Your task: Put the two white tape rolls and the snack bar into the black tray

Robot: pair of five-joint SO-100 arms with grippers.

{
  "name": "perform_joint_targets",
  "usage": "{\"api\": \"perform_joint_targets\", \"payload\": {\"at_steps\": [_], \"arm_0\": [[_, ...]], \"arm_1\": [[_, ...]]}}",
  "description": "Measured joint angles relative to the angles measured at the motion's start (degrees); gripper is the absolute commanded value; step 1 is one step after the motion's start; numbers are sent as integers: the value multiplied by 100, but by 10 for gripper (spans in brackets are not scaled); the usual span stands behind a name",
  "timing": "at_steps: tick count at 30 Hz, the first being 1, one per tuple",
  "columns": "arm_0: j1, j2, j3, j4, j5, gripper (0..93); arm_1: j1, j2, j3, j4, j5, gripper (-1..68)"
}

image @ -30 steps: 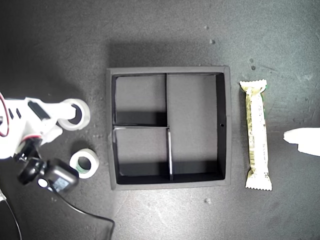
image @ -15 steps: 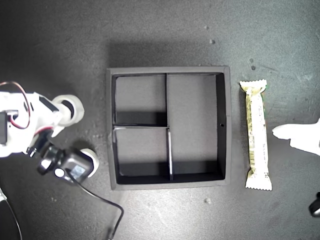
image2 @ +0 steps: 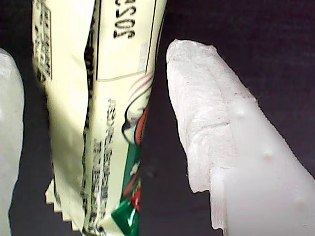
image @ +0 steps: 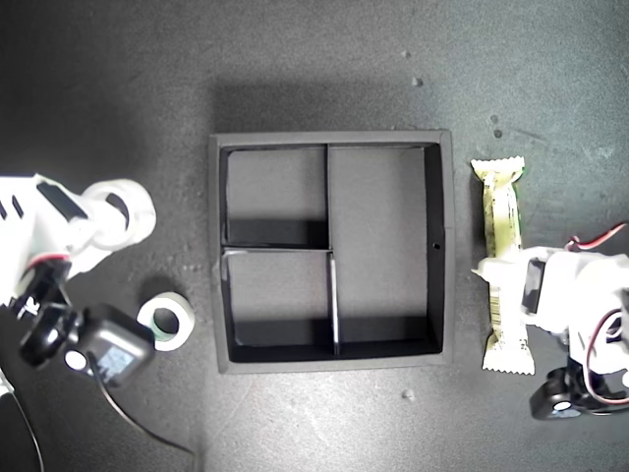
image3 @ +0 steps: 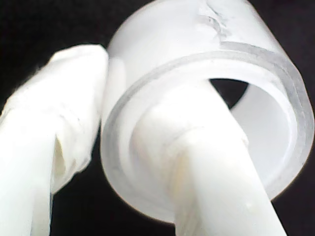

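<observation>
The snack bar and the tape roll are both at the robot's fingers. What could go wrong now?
The snack bar sits between my first gripper's fingers with a gap on one side, so it could twist or slip as they close. My second gripper pinches only the wall of the plain white tape roll, one finger through its hole; it might swing or drop before reaching the black tray.

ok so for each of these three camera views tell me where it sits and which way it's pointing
Exterior view: overhead, looking straight down on the black tray, both arms at its side edges.
First wrist view: on my first gripper, looking along its open fingers straddling the snack bar.
Second wrist view: on my second gripper, clamped on the plain white tape roll's wall.
Shared: the bar and roll show overhead too.
</observation>
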Motion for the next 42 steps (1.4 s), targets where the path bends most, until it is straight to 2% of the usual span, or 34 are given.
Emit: {"api": "perform_joint_targets", "payload": {"at_steps": [8, 13, 17, 20, 25, 29, 34, 42], "arm_0": [[-62, -1248, -1846, 360, 483, 0], [-62, -2232, -2848, 571, 624, 0], [-62, -2821, -3401, 694, 668, 0], [-114, -3287, -3964, 914, 773, 0], [-114, -4368, -5546, 1705, 958, 0], [-132, -5502, -7216, 2540, 1046, 0], [-211, -6302, -8262, 2769, 1046, 0], [-404, -7277, -8604, 2786, 976, 0]], "arm_1": [[-44, -185, 694, -1222, 193, 79], [9, -149, 923, -1450, 237, 44], [-88, -176, 562, -976, 237, 34], [-229, -211, 18, -88, 246, 26], [-422, -211, -1512, 1301, -9, 24], [-431, -211, -2742, 1986, -483, 25], [-527, -325, -4087, 2092, -896, 29], [-501, -1318, -5238, 1512, -1125, 19]]}}
